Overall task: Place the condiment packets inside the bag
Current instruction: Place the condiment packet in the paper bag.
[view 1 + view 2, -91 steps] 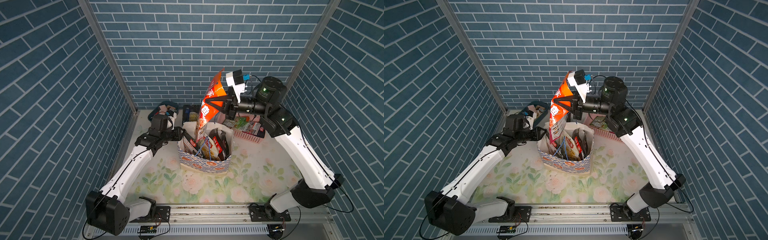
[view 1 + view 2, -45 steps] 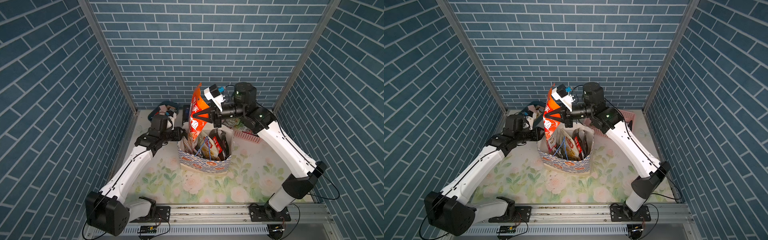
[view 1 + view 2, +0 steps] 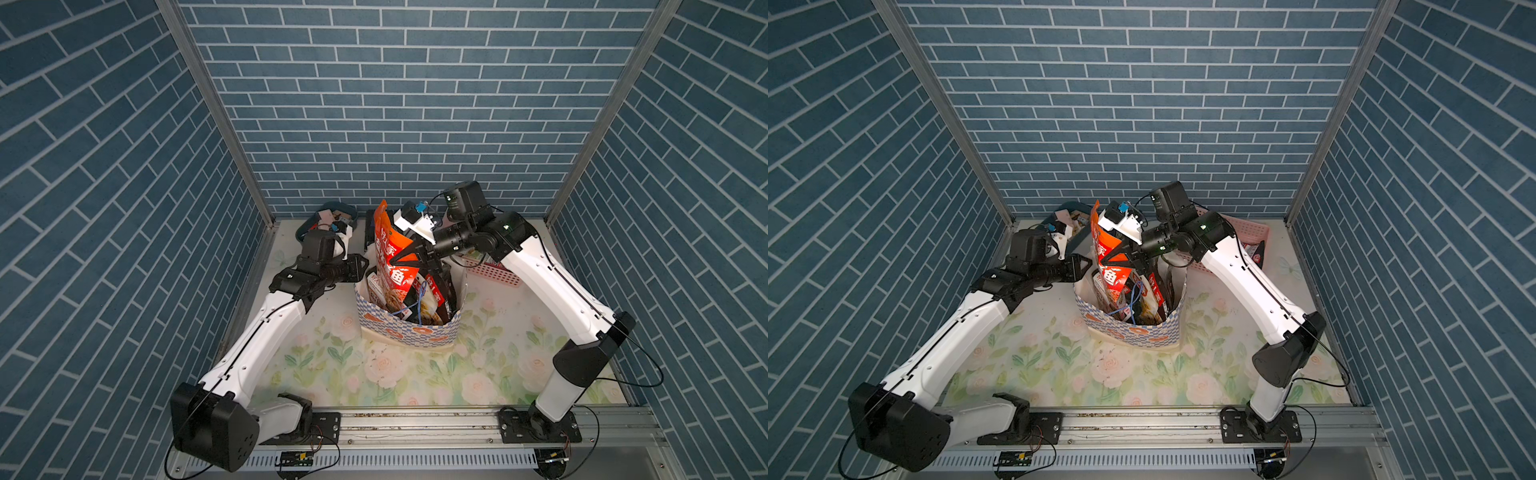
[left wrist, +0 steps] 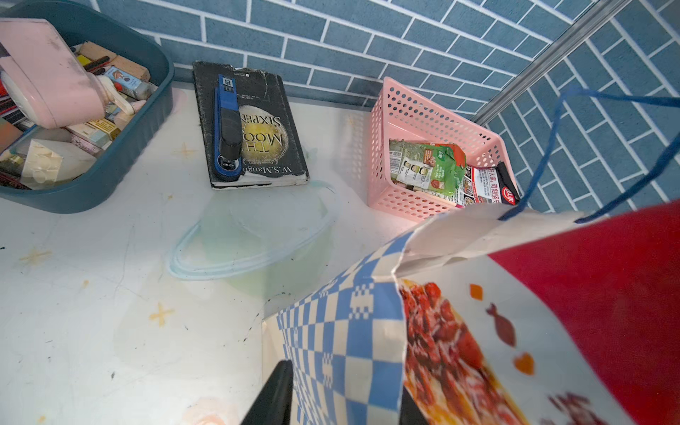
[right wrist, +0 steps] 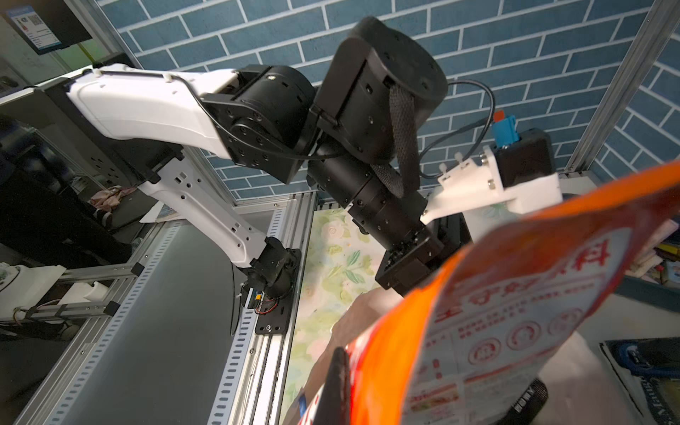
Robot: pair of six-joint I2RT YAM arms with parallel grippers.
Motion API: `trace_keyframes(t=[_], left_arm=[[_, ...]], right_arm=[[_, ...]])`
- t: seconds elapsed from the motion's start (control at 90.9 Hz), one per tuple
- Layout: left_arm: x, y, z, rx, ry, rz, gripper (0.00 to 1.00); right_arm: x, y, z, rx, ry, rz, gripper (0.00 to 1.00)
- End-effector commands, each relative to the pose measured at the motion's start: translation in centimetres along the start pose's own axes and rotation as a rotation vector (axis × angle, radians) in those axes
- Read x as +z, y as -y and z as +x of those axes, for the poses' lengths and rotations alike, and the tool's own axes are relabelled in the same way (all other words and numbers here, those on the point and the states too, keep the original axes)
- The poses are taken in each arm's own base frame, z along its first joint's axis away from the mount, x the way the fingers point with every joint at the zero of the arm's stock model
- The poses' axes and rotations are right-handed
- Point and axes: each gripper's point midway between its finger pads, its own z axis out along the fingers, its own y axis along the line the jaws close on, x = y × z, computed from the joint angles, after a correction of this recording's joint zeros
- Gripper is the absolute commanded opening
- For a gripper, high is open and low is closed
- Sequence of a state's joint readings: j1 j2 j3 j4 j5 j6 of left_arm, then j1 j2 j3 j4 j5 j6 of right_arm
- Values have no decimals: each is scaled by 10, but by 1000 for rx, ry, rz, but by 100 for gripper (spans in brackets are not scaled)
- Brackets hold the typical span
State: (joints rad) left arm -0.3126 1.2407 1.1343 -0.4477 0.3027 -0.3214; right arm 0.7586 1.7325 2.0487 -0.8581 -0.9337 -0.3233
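Note:
The bag stands open mid-table, white with a blue checkered band. My left gripper is part open around its left rim; in the left wrist view the jaws straddle the checkered wall. My right gripper is shut on an orange-red condiment packet, upright with its lower end inside the bag's mouth. Several other packets stand in the bag. More packets lie in the pink basket.
The pink perforated basket sits behind the bag, to its right. A dark blue tub of small oddments and a black book with a blue tool on it lie along the back wall.
My right arm swung left and down, lowering the orange packet further into the bag's mouth. The left arm stayed still, its part-open jaws around the rim.

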Motion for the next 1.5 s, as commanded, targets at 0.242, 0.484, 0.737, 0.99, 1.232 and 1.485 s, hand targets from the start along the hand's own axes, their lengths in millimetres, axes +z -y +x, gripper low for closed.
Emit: trace_keyframes(t=[0.242,0.484,0.737,0.99,1.232,1.485], left_arm=[[0,-4,4,2,-13,-22,40],[-7,-6,0,8,13,-42,40],[-4,-6,1,-1,10,-37,40],[-5,-6,1,-3,13,-37,40],[-3,-5,2,-3,7,-30,40],[-2,-4,3,-5,6,-21,40]], right_arm=[[-3,-26,-41,-81,223,-148,0],[19,-15,7,51,164,-193,0],[33,3,25,174,87,-118,0],[43,25,50,278,-42,67,35],[17,28,19,280,24,216,62],[-16,27,2,281,28,367,80]])
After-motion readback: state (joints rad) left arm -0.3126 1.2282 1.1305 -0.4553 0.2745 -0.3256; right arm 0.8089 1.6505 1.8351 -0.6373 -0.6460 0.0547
